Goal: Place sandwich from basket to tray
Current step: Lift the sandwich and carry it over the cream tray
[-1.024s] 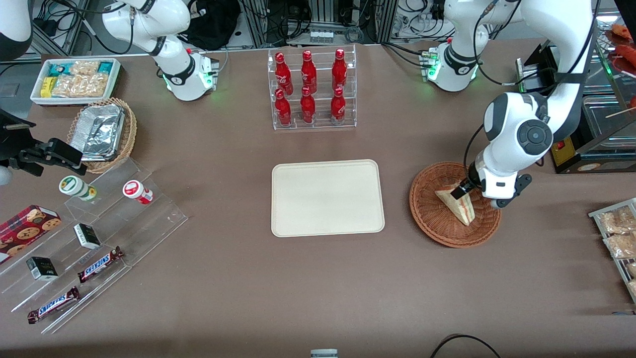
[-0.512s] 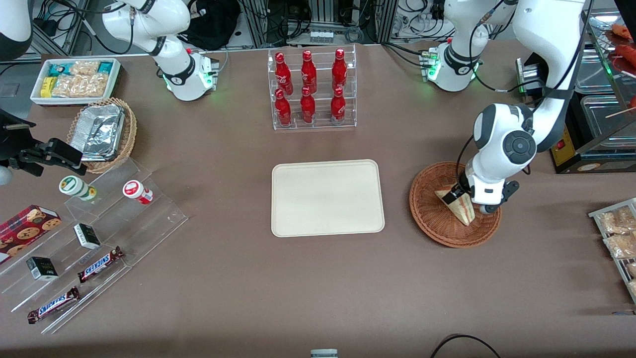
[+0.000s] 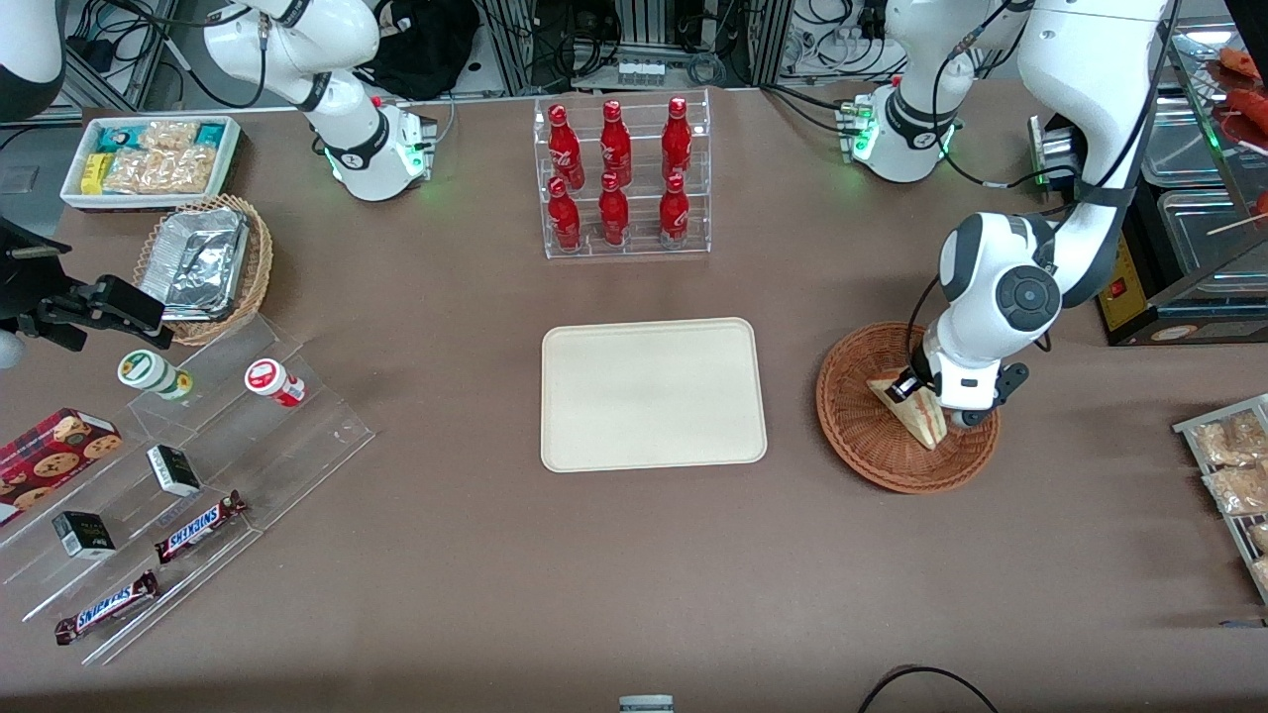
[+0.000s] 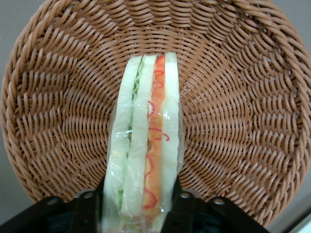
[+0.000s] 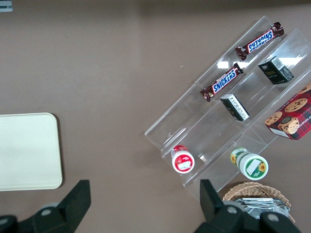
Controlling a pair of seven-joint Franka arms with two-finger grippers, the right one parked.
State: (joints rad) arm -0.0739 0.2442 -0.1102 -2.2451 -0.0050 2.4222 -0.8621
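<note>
The sandwich (image 3: 919,416), a plastic-wrapped wedge of white bread, lies in the reddish-brown wicker basket (image 3: 860,436) toward the working arm's end of the table. In the left wrist view the sandwich (image 4: 146,141) stands on edge on the basket's weave (image 4: 243,121), showing green and orange-red filling. My left gripper (image 3: 919,394) is down in the basket, and its black fingers (image 4: 182,208) press against both sides of the sandwich's near end, with the gripper (image 4: 138,213) shut on it. The cream tray (image 3: 654,393) lies bare mid-table beside the basket.
A clear rack of red bottles (image 3: 622,178) stands farther from the front camera than the tray. A black box and metal trays (image 3: 1169,287) stand close to the basket at the table's end. Snack packets (image 3: 1233,465) lie nearer the camera there.
The left arm has come lower over the basket, bringing the gripper down astride the sandwich's end. The sandwich has hardly moved.
</note>
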